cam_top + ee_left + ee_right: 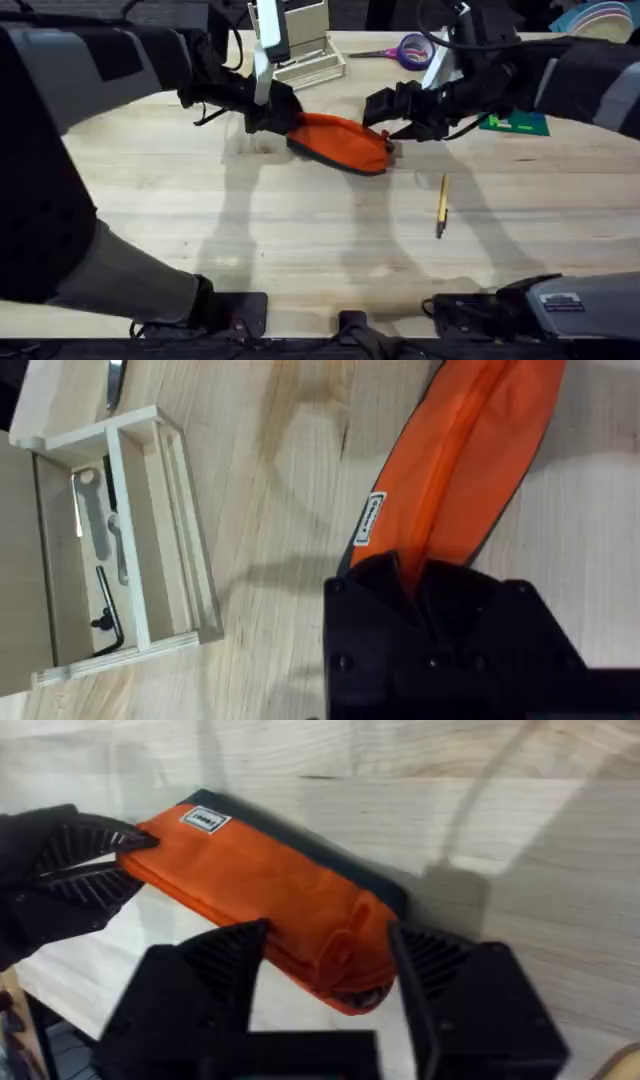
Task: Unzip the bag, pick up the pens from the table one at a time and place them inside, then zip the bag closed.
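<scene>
Table (pixel 200 220) holds bag (pixel 340 143), pen (pixel 441 204), scissors (pixel 405 50).

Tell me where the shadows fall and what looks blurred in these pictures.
Overhead: soft arm shadows stretch across the table toward the near edge, and the left arm's upper part looms large and blurred. Left wrist: a faint shadow lies beside the orange bag. Right wrist: the right gripper is close and soft-edged, with a broad shadow behind the bag.

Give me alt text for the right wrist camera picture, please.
An orange pencil bag lies on a light wooden table, its near end between the right gripper's open black fingers. At its far end, the left gripper is clamped on the fabric.
</scene>
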`<act>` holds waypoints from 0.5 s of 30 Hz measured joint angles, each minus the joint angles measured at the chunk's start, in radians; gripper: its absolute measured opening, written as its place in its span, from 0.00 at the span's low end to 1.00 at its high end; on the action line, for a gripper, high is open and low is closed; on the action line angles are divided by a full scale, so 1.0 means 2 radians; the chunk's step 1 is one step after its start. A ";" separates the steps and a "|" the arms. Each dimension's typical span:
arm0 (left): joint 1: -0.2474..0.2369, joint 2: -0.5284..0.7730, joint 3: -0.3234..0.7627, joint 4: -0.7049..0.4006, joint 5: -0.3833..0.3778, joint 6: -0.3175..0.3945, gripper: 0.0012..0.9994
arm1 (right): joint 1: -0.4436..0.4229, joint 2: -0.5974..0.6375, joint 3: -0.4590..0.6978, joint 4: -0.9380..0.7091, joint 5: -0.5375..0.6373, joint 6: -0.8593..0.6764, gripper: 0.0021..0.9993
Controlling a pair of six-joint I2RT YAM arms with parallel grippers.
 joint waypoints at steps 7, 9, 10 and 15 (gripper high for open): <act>0.000 0.000 0.000 0.000 0.000 0.000 0.04 | 0.001 0.000 0.002 0.001 -0.007 0.003 0.41; 0.000 0.000 0.000 0.000 0.000 0.000 0.04 | 0.001 0.000 0.003 -0.001 -0.007 0.003 0.33; 0.000 0.000 0.000 0.000 0.000 0.000 0.04 | 0.001 0.000 0.003 -0.002 -0.007 0.003 0.28; 0.000 0.000 0.000 0.000 0.000 0.000 0.04 | 0.001 0.000 0.003 -0.009 -0.002 0.003 0.04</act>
